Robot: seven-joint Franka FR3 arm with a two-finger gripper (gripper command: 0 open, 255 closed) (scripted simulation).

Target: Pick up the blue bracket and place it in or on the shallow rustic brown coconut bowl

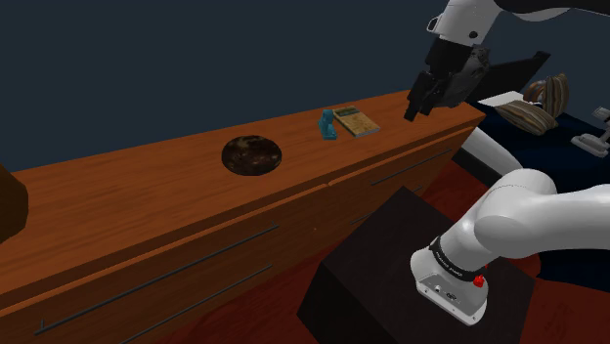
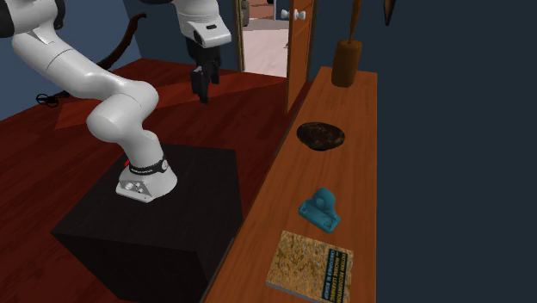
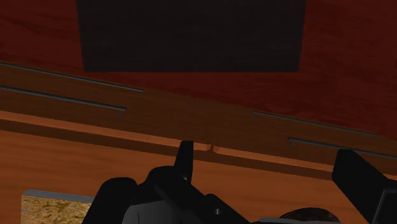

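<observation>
At the shoulder view's left edge, a brown thing is cut off by the frame. On the wooden top the dark bowl is seen. Next comes the bracket, small and teal-blue, a rounded hump on a flat base, set just beside the book. Further right and higher, well apart from the bracket, the gripper is held with fingers spread, empty.

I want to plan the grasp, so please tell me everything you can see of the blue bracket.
The bracket is teal-blue, material unclear. It has a flat base plate with a rounded hump rising from it. It rests base down on the wooden cabinet top, between the dark bowl and the book, nearer the book with a small gap. Nothing else touches it; the open gripper hangs away from it.
</observation>
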